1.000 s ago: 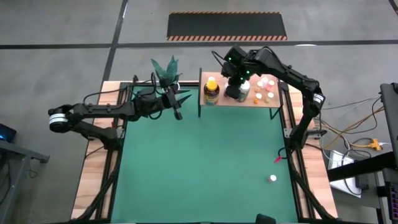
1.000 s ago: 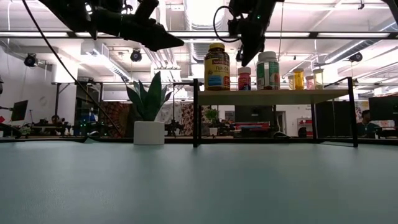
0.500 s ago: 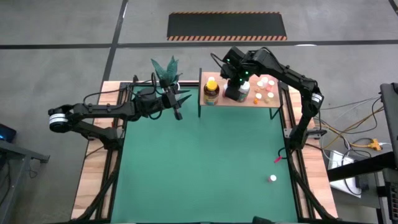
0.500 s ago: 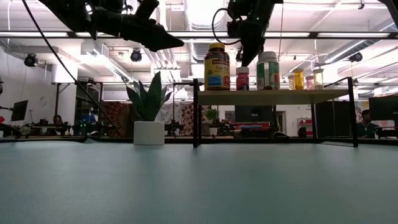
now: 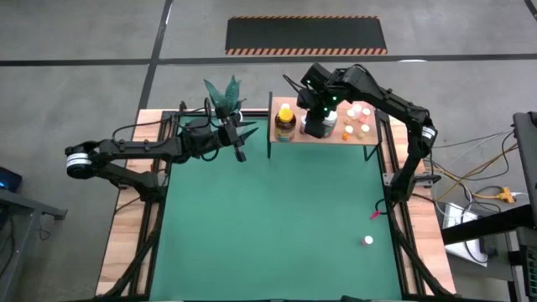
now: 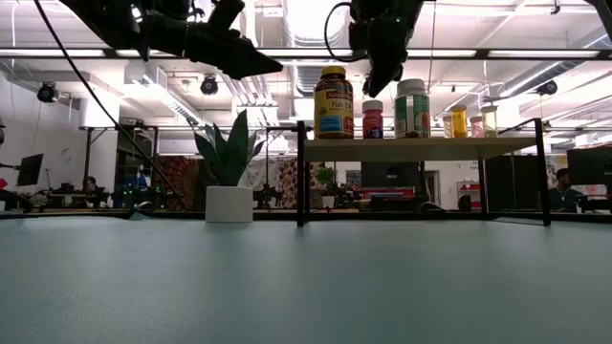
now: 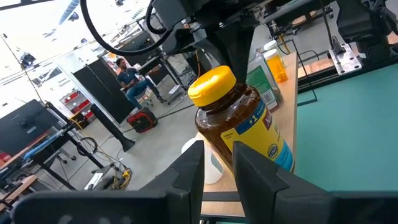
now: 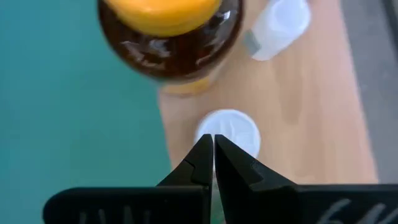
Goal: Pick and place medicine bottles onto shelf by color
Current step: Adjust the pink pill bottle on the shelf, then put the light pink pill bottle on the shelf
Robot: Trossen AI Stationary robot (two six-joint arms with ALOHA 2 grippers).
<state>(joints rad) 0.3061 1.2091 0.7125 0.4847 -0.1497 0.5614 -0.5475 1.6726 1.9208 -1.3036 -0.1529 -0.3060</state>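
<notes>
The right tool (image 6: pixel 375 78) hovers over the pink bottle (image 6: pixel 373 119) on the shelf (image 6: pixel 421 144), fingers together; the left tool (image 5: pixel 240 152), slightly apart, waits beside the shelf.

From above I see a grey concrete floor (image 5: pixel 75 42) around the table, with a black mat with striped edge (image 5: pixel 306 35) lying on it behind the table. In the low view, long ceiling lights (image 6: pixel 287 53) shine over a wide workshop room, and a person (image 6: pixel 562 186) sits far at the right side. Yellow cables (image 5: pixel 495 195) lie on the floor at the right.
</notes>
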